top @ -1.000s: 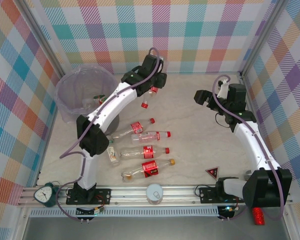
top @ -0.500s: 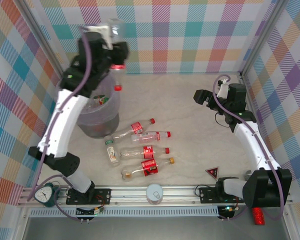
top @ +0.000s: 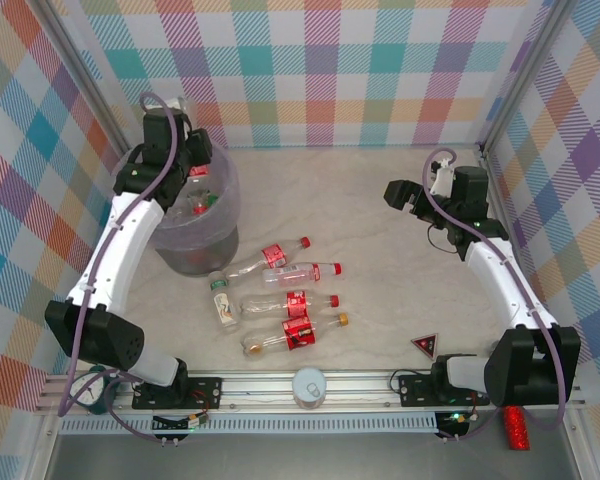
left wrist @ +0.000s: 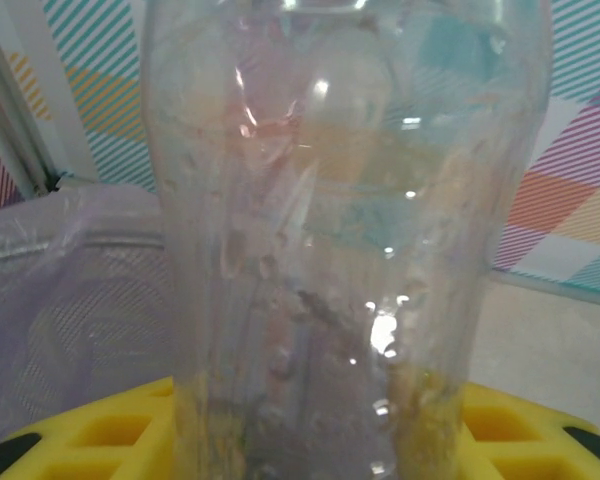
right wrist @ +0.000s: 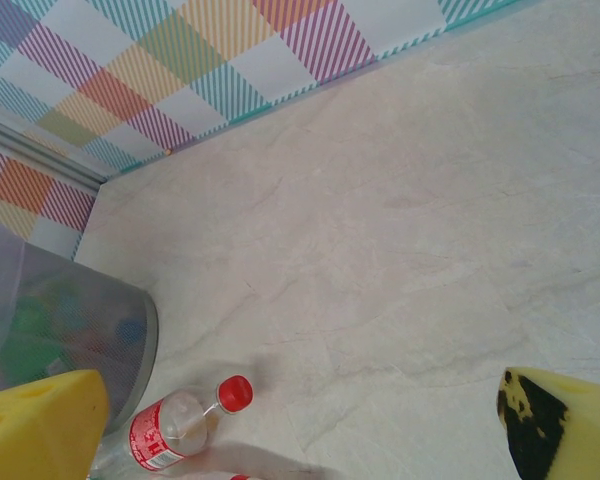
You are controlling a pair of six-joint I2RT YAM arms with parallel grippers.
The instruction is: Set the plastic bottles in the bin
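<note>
Holding a clear bottle (left wrist: pixel 340 250) in the left gripper (top: pixel 192 165), jaws clamped on it, over the far side of the bin (top: pixel 218 228); right gripper (top: pixel 404 193) gapes wide, empty. Risk: release near the rim could bounce it out among loose bottles (top: pixel 292 300) alongside

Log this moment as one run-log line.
left gripper: shut on clear bottle, over bin | right gripper: open, empty | table: five loose bottles
</note>
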